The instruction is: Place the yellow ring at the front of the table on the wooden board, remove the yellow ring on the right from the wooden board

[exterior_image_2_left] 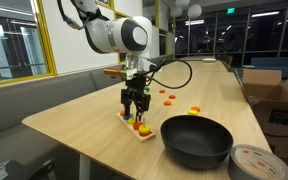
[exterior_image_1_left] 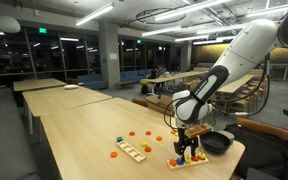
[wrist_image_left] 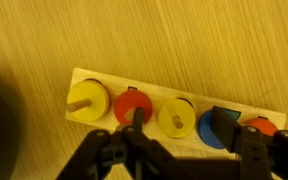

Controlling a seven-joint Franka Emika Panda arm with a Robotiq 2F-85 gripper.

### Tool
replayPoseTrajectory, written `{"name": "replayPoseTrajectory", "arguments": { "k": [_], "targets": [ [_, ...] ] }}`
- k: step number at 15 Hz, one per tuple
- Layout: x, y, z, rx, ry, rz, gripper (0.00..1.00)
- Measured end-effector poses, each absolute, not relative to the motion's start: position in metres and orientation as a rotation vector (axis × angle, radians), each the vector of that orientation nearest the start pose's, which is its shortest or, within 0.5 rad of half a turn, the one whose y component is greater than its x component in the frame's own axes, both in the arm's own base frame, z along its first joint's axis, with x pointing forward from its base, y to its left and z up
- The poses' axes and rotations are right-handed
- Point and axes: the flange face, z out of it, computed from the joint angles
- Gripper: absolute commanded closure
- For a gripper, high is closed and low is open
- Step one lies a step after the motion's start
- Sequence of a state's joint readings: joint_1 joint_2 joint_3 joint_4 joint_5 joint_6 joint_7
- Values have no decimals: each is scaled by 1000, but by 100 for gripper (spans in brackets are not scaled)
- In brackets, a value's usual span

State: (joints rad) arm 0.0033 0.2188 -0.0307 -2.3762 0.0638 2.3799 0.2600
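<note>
Looking down in the wrist view, we see the small rectangular light-wood board with short upright pegs [wrist_image_left: 154, 95] running at a slant from the left of the frame to the lower right. From left to right it carries a yellow ring [wrist_image_left: 88, 101] with its peg showing through the hole, a red ring [wrist_image_left: 132, 103], a second yellow ring [wrist_image_left: 176, 118], a blue piece [wrist_image_left: 220, 128] and a red-orange ring [wrist_image_left: 261, 126] partly hidden behind dark metal. The black two-finger gripper [wrist_image_left: 192, 138] comes in from the bottom edge with its fingers [wrist_image_left: 136, 126] spread apart. One tip is at the red ring's lower edge and the other is beside the blue piece. The second yellow ring lies on the board between them, not pinched. In an exterior view, the long table with a smooth light-wood top [exterior_image_1_left: 74, 120] holds, from left to right, a paler flat board with a row of slots [exterior_image_1_left: 131, 151], a few loose orange rings [exterior_image_1_left: 132, 132], the pegged board [exterior_image_1_left: 187, 161] under the downward-pointing gripper [exterior_image_1_left: 185, 150], and a round black bowl [exterior_image_1_left: 217, 143] just beside it. In both exterior views the board sits near the table's end.
</note>
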Motion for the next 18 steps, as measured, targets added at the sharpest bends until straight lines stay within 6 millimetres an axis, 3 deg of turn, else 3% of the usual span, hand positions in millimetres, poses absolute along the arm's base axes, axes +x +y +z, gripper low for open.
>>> {"name": "replayPoseTrajectory", "arguments": {
  "k": [6,12,18],
  "targets": [
    [473,-21,221,-3059,511,356,7],
    [445,-50,272,-3030,523,269,7],
    [425,-38,314,-3031,474,216,7]
  ]
}}
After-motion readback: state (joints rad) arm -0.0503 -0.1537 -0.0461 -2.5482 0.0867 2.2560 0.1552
